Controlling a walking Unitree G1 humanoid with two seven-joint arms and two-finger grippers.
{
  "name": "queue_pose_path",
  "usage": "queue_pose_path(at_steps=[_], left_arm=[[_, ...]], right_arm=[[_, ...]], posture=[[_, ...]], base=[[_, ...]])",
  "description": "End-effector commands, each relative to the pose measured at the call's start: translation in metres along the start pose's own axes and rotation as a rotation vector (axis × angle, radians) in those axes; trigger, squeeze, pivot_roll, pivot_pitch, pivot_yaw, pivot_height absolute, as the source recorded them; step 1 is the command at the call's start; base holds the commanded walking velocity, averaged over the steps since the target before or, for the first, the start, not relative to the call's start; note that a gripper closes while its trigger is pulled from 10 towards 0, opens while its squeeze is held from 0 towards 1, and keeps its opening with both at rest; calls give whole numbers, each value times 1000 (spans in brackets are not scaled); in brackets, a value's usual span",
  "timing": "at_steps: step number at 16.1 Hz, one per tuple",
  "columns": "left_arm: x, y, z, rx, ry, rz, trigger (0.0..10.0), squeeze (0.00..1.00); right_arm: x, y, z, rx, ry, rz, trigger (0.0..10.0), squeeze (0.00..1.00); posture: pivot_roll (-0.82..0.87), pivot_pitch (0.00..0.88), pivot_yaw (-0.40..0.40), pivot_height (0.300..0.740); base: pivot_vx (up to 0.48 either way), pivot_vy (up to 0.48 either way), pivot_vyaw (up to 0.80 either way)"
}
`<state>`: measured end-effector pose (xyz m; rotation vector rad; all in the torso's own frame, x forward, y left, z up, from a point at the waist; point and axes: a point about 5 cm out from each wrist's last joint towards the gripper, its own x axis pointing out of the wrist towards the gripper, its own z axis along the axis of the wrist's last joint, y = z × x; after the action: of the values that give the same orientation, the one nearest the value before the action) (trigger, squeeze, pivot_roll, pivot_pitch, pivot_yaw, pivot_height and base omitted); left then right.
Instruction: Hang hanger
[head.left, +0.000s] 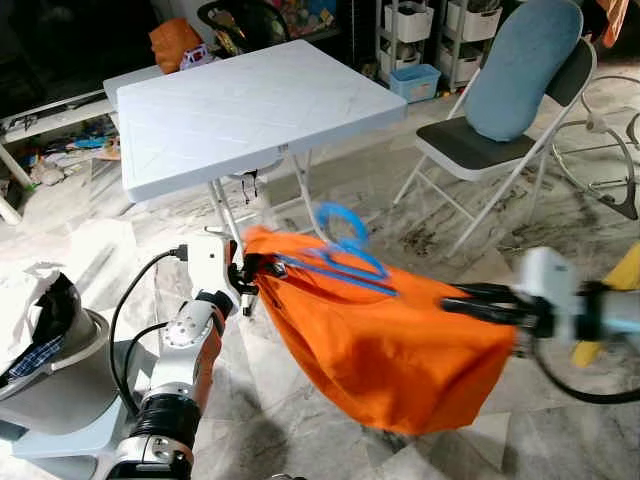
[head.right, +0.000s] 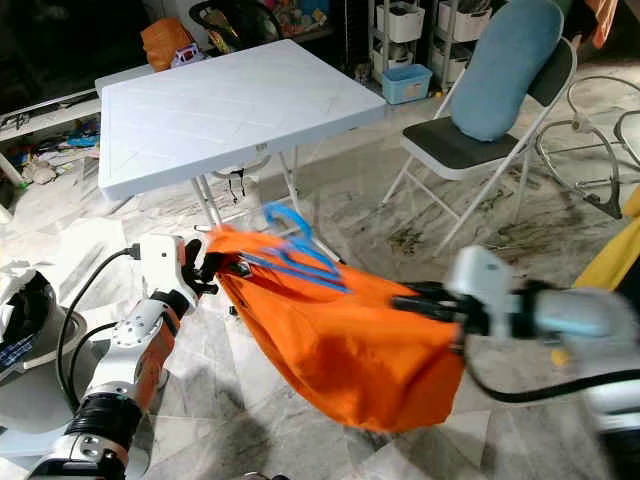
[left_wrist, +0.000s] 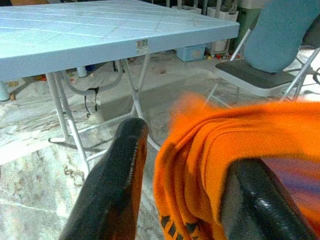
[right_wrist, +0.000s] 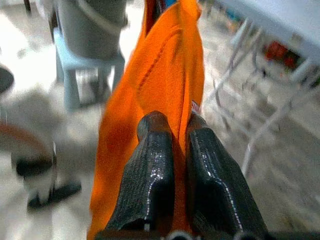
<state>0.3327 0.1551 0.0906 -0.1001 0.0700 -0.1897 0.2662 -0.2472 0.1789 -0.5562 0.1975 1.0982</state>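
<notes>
On the far left we see a grey laundry basket (head.left: 55, 375) on a light blue stool with a checked cloth inside. Next to it our left gripper (head.left: 250, 275) reaches forward and holds up one end of the orange garment (head.left: 390, 345); in the left wrist view its jaws stand fairly wide with the bunched orange fabric hanging over one finger, so the cloth is not gripped between the two.

The garment stretches between our two arms in the air, above the floor and in front of the white folding surface (head.left: 240, 110). Its long axis runs across us, from the left gripper to the right one, dipping slightly toward the right, and the fabric sags below that line in a deep, rounded belly. The cloth is bright orange and crumpled.

The blue hanger (head.left: 345, 250) lies along the garment's upper edge, its arms following the same left-to-right line, while its hook rises upward and away from us, toward the surface. The hanger is blurred, so we cannot tell how far it sits inside the cloth.

On the right, our right gripper (head.left: 470, 300) pinches the garment's other end with its jaws nearly closed on a thin fold. Beyond it stands a folding chair (head.left: 500, 120) with a blue cushion.
</notes>
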Motion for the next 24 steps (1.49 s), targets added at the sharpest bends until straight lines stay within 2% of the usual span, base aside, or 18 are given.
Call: queue_pose_path(at_steps=[1,6,8,11,15,19,23,24], left_arm=[[-5,26,3,10,-1,92,0,0],[-6,27,1,-10,16,78,0,0],[-6,25,-3,-31,45,40,0,0],[-7,21,-8,-48,74,1,0,0],[-7,12,-13,-67,105,-59,0,0],[-11,-5,-22,-141,156,-181,0,0],[-13,-11,-25,-166,185,-225,0,0],[-14,-13,-26,-170,198,-237,0,0]], right_arm=[[-22,-8,-1,-41,52,-10,10000,0],[-56,-21,3,-109,150,42,10000,0],[-68,-30,17,-117,103,25,10000,0],[-82,-38,37,-101,-24,22,10000,0],[-85,-39,46,-85,-99,25,10000,0],[-81,-37,59,-46,-225,31,10000,0],[-76,-40,60,-45,-230,21,10000,0],[-72,-40,57,-47,-199,19,10000,0]], posture=[[-130,0,135,740],[-132,1,137,740],[-133,1,142,740],[-137,3,144,740],[-142,10,149,740],[-139,10,150,740],[-138,7,146,740],[-138,6,144,740]], base=[[0,0,0],[0,0,0],[0,0,0],[0,0,0],[0,0,0],[0,0,0],[0,0,0],[0,0,0]])
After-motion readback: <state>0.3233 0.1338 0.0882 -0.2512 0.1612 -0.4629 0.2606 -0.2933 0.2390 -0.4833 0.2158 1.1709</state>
